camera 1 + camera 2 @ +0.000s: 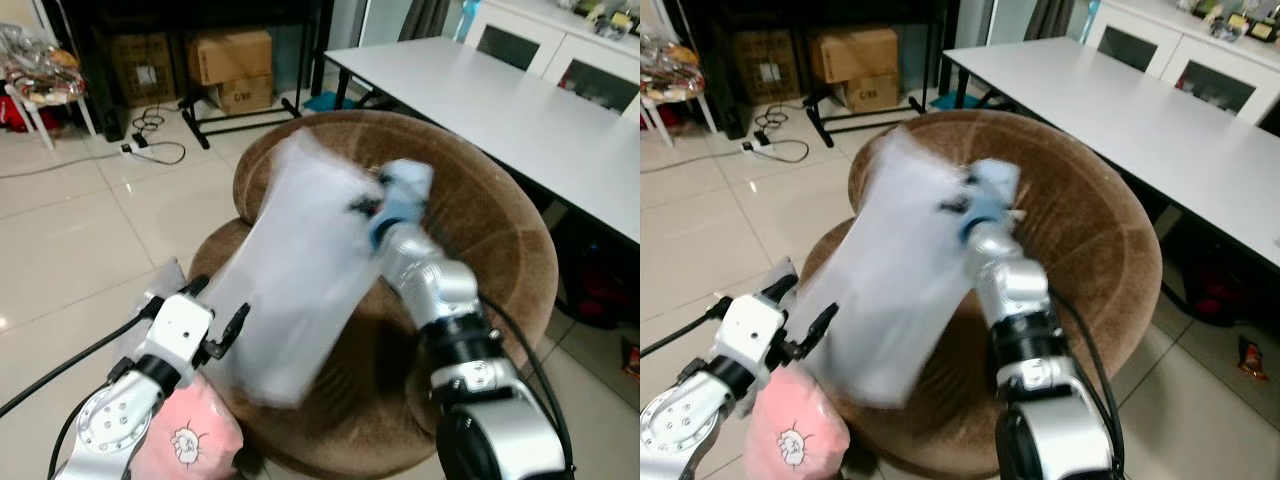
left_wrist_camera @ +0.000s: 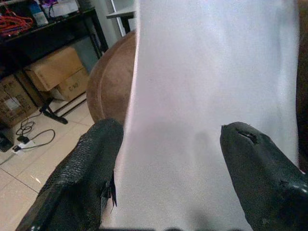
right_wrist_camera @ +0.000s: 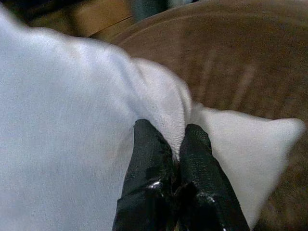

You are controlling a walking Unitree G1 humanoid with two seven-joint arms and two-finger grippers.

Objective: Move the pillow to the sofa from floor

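Pillow transfer is in its last step, by my reading. At eight o'clock in the left eye view a pink cushion with a small cartoon print (image 1: 190,440) lies low beside the chair base. Just above it the left gripper (image 1: 222,322) sits with its jaws released, spread wide; the left wrist view shows the two black fingers (image 2: 84,175) apart with the cloth passing between them, and I cannot tell whether they touch it. Through the centre, from seven o'clock up to one o'clock, stretches the large white soft fabric pillow (image 1: 300,270), blurred, hanging tilted over the round brown velvety sofa chair (image 1: 490,230). At its upper corner, near one o'clock, the right gripper (image 3: 175,166) is clenched on a pinch of the pillow's fabric, so the right arm carries the weight. At two o'clock stands a white table (image 1: 500,110), well apart.

To finish well, the right arm should lower the pillow until its bottom edge rests on the seat, lean it against the backrest, then let go. The left gripper should stay clear of the falling cloth, lest it snag.
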